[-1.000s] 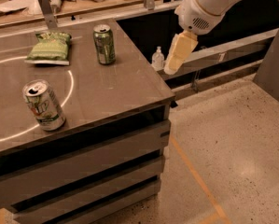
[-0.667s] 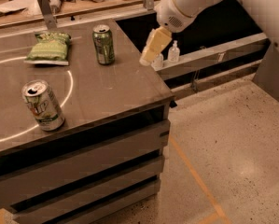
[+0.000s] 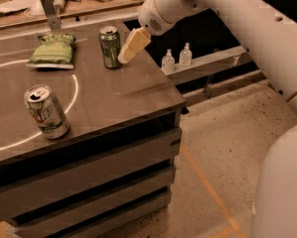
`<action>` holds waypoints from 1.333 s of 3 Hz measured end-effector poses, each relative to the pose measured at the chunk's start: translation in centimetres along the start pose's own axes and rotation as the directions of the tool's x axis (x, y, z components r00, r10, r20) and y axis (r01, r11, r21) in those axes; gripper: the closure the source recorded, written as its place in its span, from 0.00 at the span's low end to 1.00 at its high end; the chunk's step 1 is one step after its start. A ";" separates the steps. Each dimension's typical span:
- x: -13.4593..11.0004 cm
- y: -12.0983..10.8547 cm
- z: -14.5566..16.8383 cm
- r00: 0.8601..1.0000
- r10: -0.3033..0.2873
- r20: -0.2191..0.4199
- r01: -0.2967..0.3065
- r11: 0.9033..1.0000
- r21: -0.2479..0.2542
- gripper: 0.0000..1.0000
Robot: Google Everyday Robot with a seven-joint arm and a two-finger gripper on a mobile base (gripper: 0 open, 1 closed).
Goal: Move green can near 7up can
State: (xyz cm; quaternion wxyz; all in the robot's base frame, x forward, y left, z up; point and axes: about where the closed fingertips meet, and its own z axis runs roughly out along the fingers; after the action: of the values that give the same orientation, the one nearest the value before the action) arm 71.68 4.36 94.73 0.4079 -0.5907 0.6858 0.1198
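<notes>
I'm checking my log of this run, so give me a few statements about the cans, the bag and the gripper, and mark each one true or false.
1. The green can stands upright on the table. True.
2. The gripper is holding the 7up can. False: it hangs close beside the green can, on that can's right in the picture; the 7up can stands alone near the table's front edge.
3. The chip bag lies to the left of the green can in the picture. True.
4. The 7up can lies on its side. False: it stands upright.
</notes>
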 end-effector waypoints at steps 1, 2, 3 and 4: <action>-1.9 -0.3 2.7 0.995 0.039 0.093 -0.037 0.999 -0.021 0.00; -3.2 -0.3 5.3 0.984 0.075 0.162 -0.069 0.997 -0.046 0.00; -3.2 -0.3 6.7 0.979 0.100 0.176 -0.090 0.994 -0.062 0.00; -2.4 -0.5 7.8 0.970 0.151 0.190 -0.135 0.986 -0.092 0.17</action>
State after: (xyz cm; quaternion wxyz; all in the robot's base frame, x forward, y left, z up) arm 75.34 10.94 91.56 0.4402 -0.5406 0.6779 0.2335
